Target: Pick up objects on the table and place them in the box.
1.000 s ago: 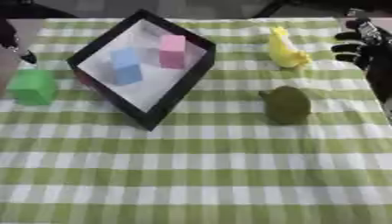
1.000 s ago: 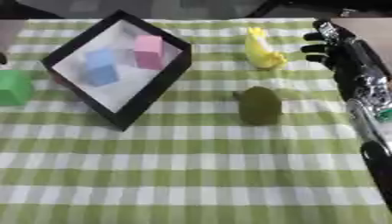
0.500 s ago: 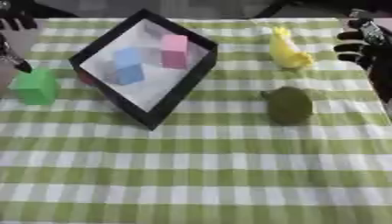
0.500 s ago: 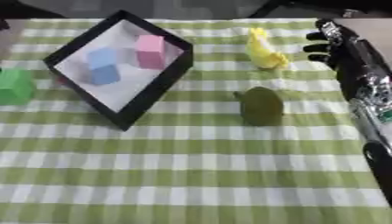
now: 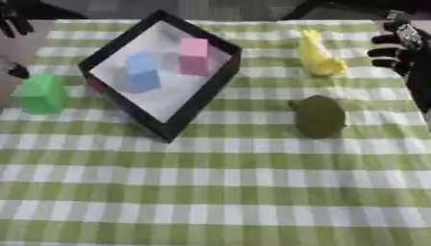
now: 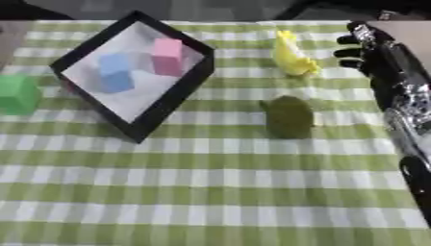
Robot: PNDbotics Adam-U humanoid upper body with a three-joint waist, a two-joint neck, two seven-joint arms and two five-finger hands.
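Observation:
A black-rimmed box (image 5: 195,98) with a white floor lies at the upper left, holding a blue block (image 5: 141,72) and a pink block (image 5: 194,56). Just outside its left corner stands a green block (image 5: 41,93). A yellow object (image 5: 318,58) lies at the upper right, with an olive-green object (image 5: 319,115) below it. My right hand (image 6: 363,50) hangs open to the right of the yellow object, fingers pointing at it and apart from it. Only dark fingers of my left hand (image 5: 13,23) show at the top left edge, open, above the green block.
A green-and-white checked cloth (image 5: 215,192) covers the table. My right forearm (image 6: 408,110) runs down the right edge. Bare tabletop (image 5: 21,48) shows beyond the cloth's left edge.
My left hand's fingers have shifted slightly at the top left corner. The right hand and all the objects stay where they were.

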